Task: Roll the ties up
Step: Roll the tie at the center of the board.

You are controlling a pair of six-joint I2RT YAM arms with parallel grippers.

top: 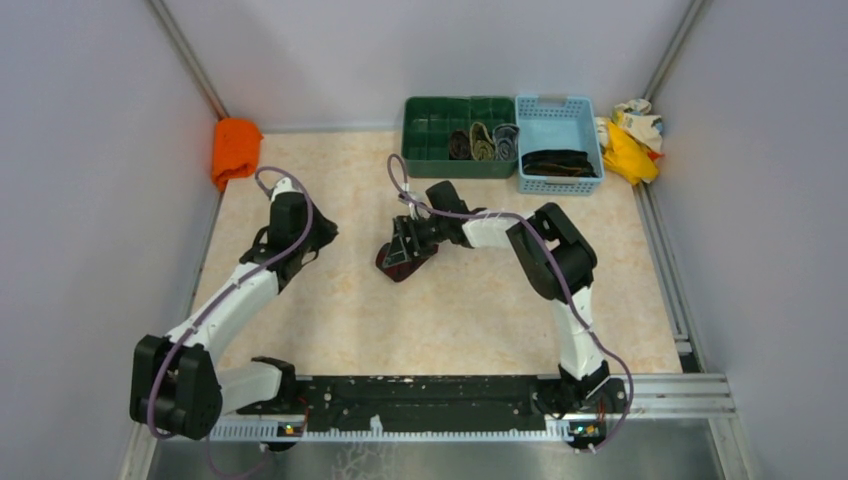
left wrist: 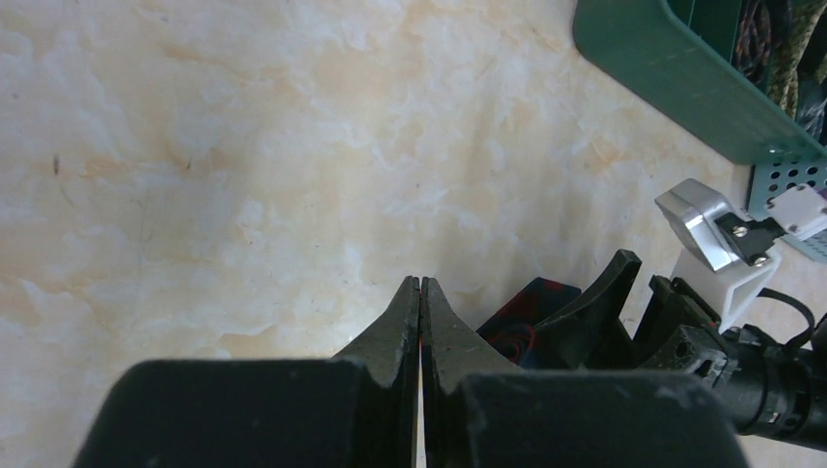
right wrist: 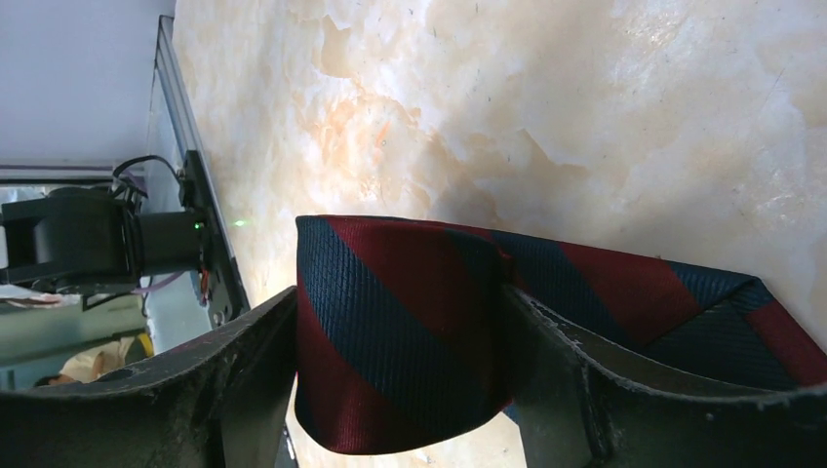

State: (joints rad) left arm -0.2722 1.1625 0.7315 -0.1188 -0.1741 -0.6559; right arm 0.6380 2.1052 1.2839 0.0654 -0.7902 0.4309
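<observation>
A dark red and navy tie [right wrist: 410,331] is rolled up and sits between the fingers of my right gripper [right wrist: 400,390], which is open around the roll. In the top view the right gripper [top: 405,255] is around the roll [top: 392,265] at the middle of the table. The roll also shows in the left wrist view [left wrist: 522,317]. My left gripper [left wrist: 420,292] is shut and empty, over bare table to the left of the roll; in the top view it [top: 318,232] is well apart from it. Several rolled ties [top: 483,142] sit in the green bin [top: 430,140].
A light blue basket [top: 558,120] right of the green bin holds dark ties [top: 558,162]. An orange cloth [top: 235,148] lies at the back left. Yellow-and-cream rags [top: 630,135] lie at the back right. Metal rails edge the table.
</observation>
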